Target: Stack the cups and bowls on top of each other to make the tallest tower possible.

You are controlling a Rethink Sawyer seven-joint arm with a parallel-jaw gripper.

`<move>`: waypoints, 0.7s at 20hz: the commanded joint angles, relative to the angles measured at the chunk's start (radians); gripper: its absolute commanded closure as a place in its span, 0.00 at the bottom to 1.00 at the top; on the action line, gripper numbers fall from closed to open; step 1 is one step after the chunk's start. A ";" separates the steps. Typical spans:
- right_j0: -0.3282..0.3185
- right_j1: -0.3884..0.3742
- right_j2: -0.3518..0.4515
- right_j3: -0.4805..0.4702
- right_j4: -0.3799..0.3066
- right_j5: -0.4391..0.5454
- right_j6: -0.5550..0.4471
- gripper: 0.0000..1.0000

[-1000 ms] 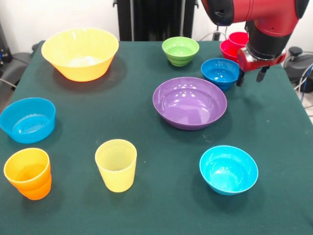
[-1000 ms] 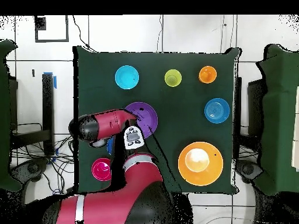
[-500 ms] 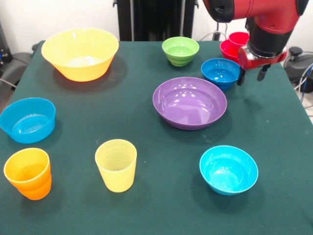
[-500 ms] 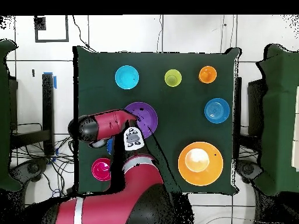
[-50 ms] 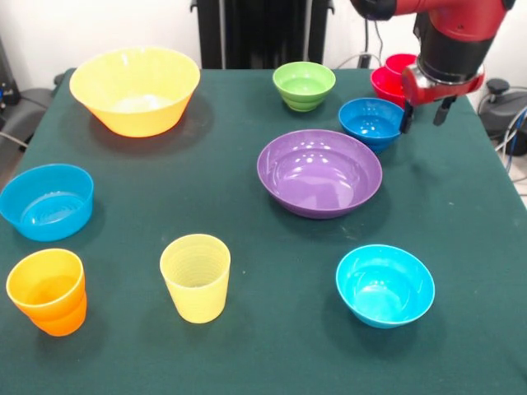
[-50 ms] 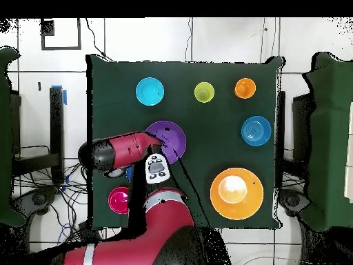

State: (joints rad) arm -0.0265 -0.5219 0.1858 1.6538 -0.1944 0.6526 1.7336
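Gripper (image 5: 426, 117) hangs above the worktop (image 5: 247, 222), fingers spread, nothing held, just beside the dark blue bowl (image 5: 371, 123) and in front of the tower (image 5: 394, 76), a red cup sitting in a small red bowl at the far corner. Purple bowl (image 5: 319, 172) lies next out, mid-worktop; lime green bowl (image 5: 304, 85) beyond the blue one. Further off: cyan bowl (image 5: 384, 285) near the front edge, ribbed yellow cup (image 5: 195, 276), orange cup (image 5: 47, 290), light blue bowl (image 5: 45, 201), large yellow-orange bowl (image 5: 135, 89). Judged step: between placements, choosing the next piece. Dark blue bowl looks the likeliest pick; that calls for shifting over its rim, lowering, pinching one wall, then carrying it to the tower.
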 commanded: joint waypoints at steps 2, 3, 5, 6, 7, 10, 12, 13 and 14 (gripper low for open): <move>-0.003 -0.074 -0.017 0.109 -0.064 -0.007 0.050 0.00; -0.003 -0.083 -0.020 0.117 -0.065 -0.009 0.052 0.00; -0.001 -0.093 -0.034 0.122 -0.064 -0.005 0.061 0.00; 0.002 -0.098 -0.042 0.125 -0.064 -0.005 0.068 0.00; 0.007 -0.097 -0.057 0.128 -0.064 -0.012 0.086 0.00; 0.011 -0.092 -0.079 0.149 -0.064 -0.055 0.114 0.00; 0.015 -0.076 -0.086 0.143 -0.063 -0.074 0.118 0.00; 0.017 -0.073 -0.088 0.143 -0.062 -0.077 0.118 0.00; 0.017 -0.068 -0.087 0.140 -0.061 -0.077 0.111 0.00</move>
State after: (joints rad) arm -0.0222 -0.6164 0.1093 1.7371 -0.1944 0.6526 1.7336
